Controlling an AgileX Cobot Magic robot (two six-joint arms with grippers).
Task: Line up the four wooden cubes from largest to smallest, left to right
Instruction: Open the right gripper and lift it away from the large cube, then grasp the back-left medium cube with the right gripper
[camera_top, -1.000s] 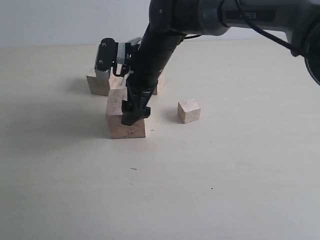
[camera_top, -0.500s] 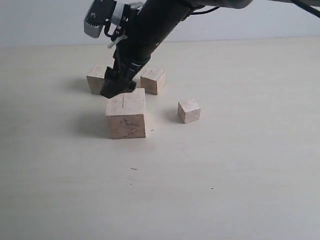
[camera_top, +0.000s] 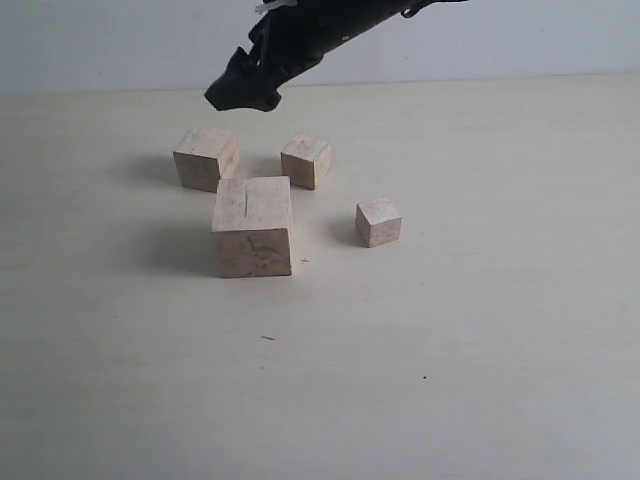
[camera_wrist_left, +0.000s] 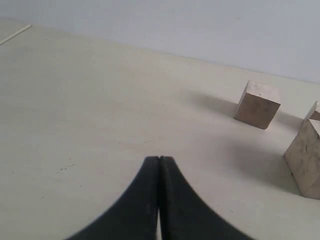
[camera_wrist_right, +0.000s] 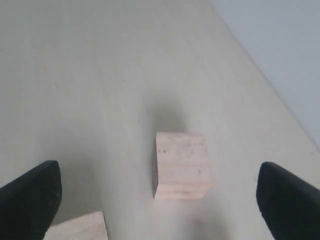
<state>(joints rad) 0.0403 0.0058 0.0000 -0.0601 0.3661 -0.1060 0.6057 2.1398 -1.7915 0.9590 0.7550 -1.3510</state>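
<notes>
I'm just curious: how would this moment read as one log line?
four cubes: scattered, not in a row | right gripper: open, empty, above them | left gripper: shut, empty

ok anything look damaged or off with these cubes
The largest cube has a dark crack in its top, running in from the far edge, and faint scribble marks on its front face. Nothing else looks damaged.

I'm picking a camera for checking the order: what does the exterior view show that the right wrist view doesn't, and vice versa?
Only exterior: all four at once, the cracked largest cube, rear-left cube, rear-middle cube and smallest cube. Only right wrist: the right gripper has its jaws wide apart, holding nothing. Both: the table and one whole cube, likely the rear-left one.
</notes>
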